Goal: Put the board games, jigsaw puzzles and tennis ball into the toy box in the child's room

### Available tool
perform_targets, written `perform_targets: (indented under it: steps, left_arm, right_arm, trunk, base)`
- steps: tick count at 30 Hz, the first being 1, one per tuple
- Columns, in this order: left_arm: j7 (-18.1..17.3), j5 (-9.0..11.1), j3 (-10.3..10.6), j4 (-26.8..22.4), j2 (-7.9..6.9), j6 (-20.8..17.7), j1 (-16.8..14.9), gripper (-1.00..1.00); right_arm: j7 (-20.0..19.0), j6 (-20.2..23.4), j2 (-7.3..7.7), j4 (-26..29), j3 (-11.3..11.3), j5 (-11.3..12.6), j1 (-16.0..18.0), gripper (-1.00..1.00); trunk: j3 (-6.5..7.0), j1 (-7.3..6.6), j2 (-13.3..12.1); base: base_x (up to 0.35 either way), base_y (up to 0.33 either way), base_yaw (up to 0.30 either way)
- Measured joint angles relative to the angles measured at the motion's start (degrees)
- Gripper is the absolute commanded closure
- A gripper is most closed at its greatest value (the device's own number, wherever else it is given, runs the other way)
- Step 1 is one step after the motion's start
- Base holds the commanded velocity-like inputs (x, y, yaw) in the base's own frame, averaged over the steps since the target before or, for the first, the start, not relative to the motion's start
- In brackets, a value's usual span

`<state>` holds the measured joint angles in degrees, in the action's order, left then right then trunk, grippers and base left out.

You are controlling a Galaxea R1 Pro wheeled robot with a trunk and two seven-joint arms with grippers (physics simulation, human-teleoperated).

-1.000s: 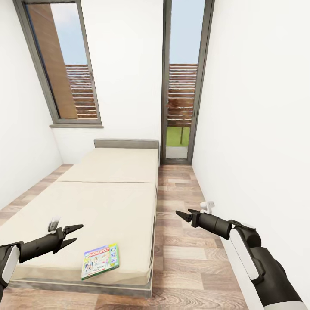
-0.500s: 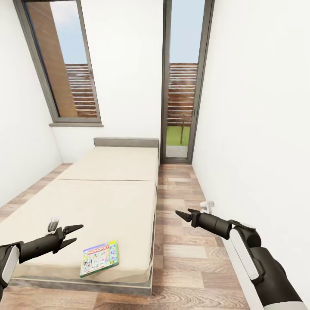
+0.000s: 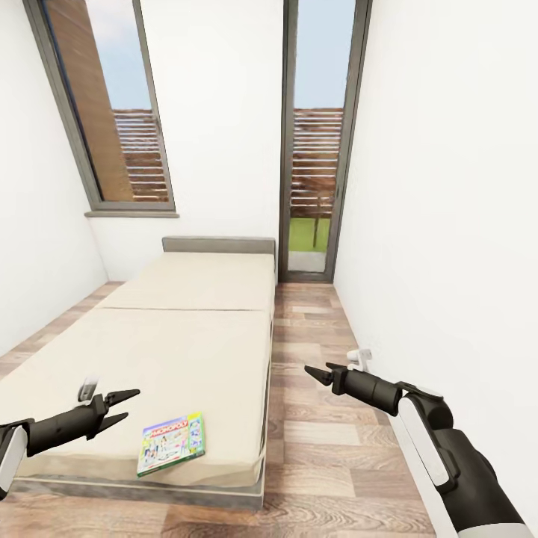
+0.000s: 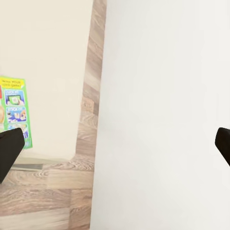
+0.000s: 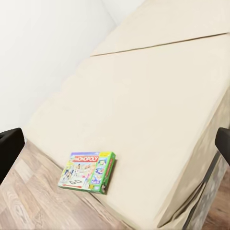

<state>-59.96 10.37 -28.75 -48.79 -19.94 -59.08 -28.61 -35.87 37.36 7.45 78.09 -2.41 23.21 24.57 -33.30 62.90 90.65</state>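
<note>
A green and white Monopoly board game (image 3: 172,443) lies flat on the near corner of the bed (image 3: 187,336), close to the foot edge. The right wrist view shows the game (image 5: 87,171) on the beige mattress (image 5: 158,96), and the left wrist view shows it (image 4: 14,112) at the mattress edge. My left gripper (image 3: 128,405) hovers open just left of the game, over the bed. My right gripper (image 3: 314,370) is open above the floor to the right of the bed. The table, toy box, jigsaw puzzles and tennis ball are out of view.
A strip of wood-plank floor (image 3: 314,418) runs between the bed and the white right wall (image 3: 448,224). A small white fitting (image 3: 362,357) sticks out from my right gripper's wrist. A tall window (image 3: 112,112) and a glass door (image 3: 317,149) stand behind the grey headboard (image 3: 218,246).
The whole view has shifted slightly, so the camera has moved. My left arm has drifted a little to the left and down. Both grippers stay open.
</note>
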Motion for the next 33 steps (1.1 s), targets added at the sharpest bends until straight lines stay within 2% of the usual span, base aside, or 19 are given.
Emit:
perform_targets:
  steps: [5, 10, 12, 19, 27, 33]
  left_arm:
    - [-0.06, 0.08, -0.26, 0.0, -1.62, -0.01, 0.0, -1.0]
    - [-0.07, 0.11, -1.77, 0.0, -2.53, -0.07, 0.0, -1.0]
    - [-0.09, 0.12, -2.28, 0.0, -2.62, -0.09, 0.0, -1.0]
    - [-0.29, 0.22, -2.8, 0.0, -2.65, -0.15, 0.0, -1.0]
    - [-0.41, 0.22, -2.89, 0.0, -2.57, -0.42, 0.0, -1.0]
    - [-0.4, 0.21, -2.86, -0.01, -2.6, -0.43, 0.0, -1.0]
  right_arm:
    - [-0.01, 0.0, 0.04, -0.01, 0.03, 0.02, 0.0, -1.0]
    - [-0.01, -0.01, 0.0, 0.08, -0.01, 0.02, 0.0, -1.0]
    - [-0.01, -0.01, 0.0, 0.09, -0.01, 0.02, 0.0, -1.0]
    - [0.01, 0.0, 0.0, 0.09, -0.02, 0.03, 0.0, -1.0]
    - [0.0, -0.02, 0.04, 0.09, 0.05, 0.02, 0.0, -1.0]
    - [-0.01, 0.0, 0.02, 0.14, 0.0, 0.02, 0.0, -1.0]
  trunk:
    - [-0.9, 1.1, 2.01]
    - [-1.8, 2.2, 4.01]
    - [-2.15, 2.64, 4.81]
    - [-2.16, 2.64, 4.83]
    - [-3.59, 4.4, 8.02]
    - [-4.67, 5.74, 10.43]
  base:
    - [0.0, 0.0, 0.0]
    - [0.0, 0.0, 0.0]
    - [0.0, 0.0, 0.0]
    - [0.0, 0.0, 0.0]
    - [-0.016, 0.0, 0.0]
    - [-0.21, 0.034, 0.0]
